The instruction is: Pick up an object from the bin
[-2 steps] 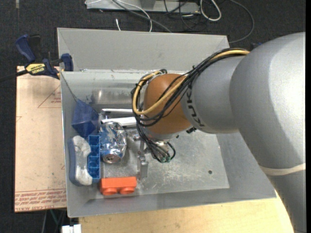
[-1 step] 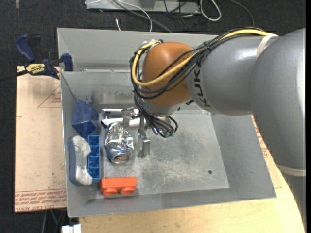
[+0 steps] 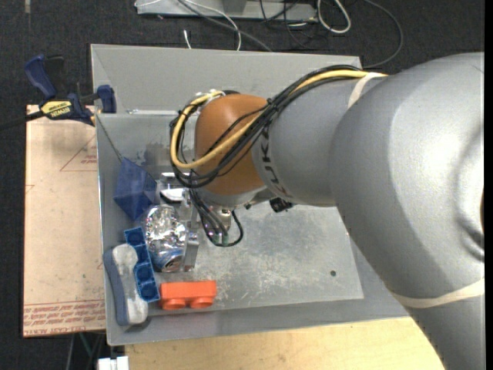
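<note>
Five small things, packed close along the left wall of the grey bin: a crumpled silver-and-blue drink can, a dark blue folded piece behind it, a blue compartment tray and a white handled piece in front, an orange-red brick nearest the front rim. Likely trouble from here: crushing the can or skidding off it, light and springy by the look of it, if gripped off-centre; dragging the blue compartment tray along, just beside the can and easily snagged; scraping the bin's left wall, so near at hand. Also possible: coming up with nothing, the can merely shoved toward the dark blue folded piece. As for the gripper: low in the bin, beneath the orange cover and its looped cables, right against the can's right side. Cannot tell how wide or narrow the opening, nor whether anything held; no clear sight of the can clamped.
</note>
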`<state>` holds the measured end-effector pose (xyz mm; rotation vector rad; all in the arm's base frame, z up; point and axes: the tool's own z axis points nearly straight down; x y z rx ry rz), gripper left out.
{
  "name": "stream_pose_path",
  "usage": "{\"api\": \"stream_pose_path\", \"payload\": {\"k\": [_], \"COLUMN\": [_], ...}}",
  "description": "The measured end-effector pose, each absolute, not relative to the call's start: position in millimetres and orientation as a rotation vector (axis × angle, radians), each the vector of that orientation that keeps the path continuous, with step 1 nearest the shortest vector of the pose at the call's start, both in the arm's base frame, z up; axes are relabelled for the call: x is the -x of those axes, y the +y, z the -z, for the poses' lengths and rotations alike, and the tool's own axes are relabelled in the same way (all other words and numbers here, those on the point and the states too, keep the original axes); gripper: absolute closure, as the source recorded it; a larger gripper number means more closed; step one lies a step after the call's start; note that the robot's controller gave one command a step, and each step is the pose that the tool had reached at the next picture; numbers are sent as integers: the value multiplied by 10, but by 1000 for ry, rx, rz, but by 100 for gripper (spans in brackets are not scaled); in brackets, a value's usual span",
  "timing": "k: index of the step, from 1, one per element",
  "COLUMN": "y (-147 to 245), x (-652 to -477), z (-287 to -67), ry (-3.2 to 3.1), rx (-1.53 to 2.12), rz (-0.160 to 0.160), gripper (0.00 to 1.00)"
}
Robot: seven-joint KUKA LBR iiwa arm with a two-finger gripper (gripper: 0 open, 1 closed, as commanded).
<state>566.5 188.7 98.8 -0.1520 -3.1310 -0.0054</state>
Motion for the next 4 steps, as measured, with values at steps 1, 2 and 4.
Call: {"api": "stream_pose_path", "payload": {"k": [1,2,4], "y": [1333,1662,1653], "x": [-5751,-5489,-5464], "z": [-693,-702,-1079], "ry": [-3123,-3126,-3118], "rx": [-414,274,270], "rz": [0,6,1], "gripper": [0,100,100]}}
